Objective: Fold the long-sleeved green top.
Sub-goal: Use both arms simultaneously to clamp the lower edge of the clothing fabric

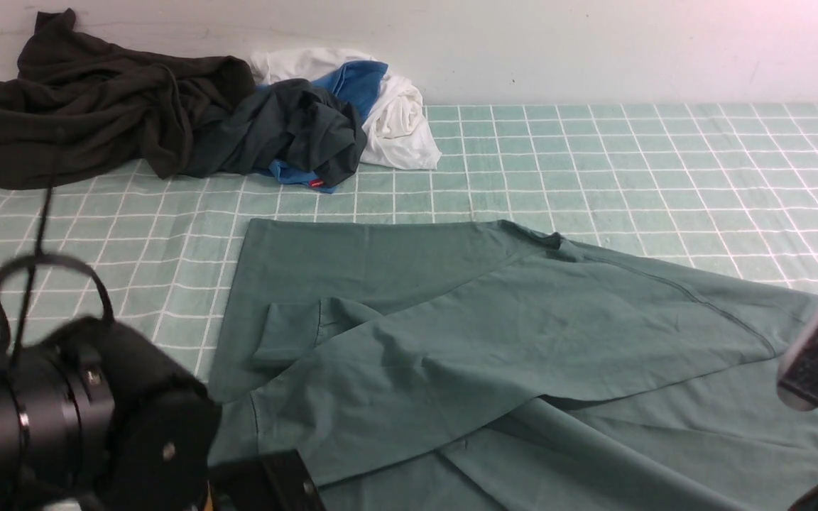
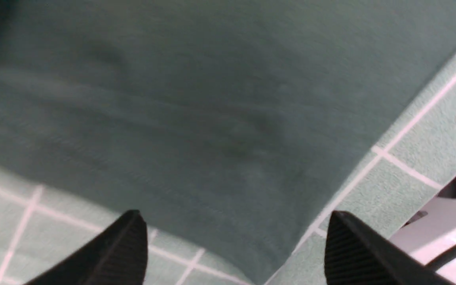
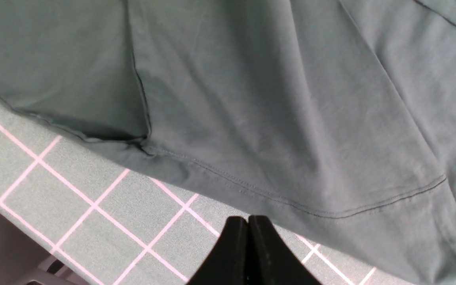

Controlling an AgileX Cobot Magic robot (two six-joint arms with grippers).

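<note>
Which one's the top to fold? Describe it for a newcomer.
Find the white-gridded green mat. Spread across its near part lies a large plain green top, sleeves laid over its body. Unlike the bunched dark, blue and white clothes beyond it, it's mostly flat.

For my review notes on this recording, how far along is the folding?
Both sleeves of the green top look laid inward across its body, cuffs toward the robot's left, though loosely and with creases. Nothing is in hand: the left gripper is open over the cloth, and the right gripper is shut beside the top's edge. The body still lies spread wide, so its folds seem left to do.
</note>
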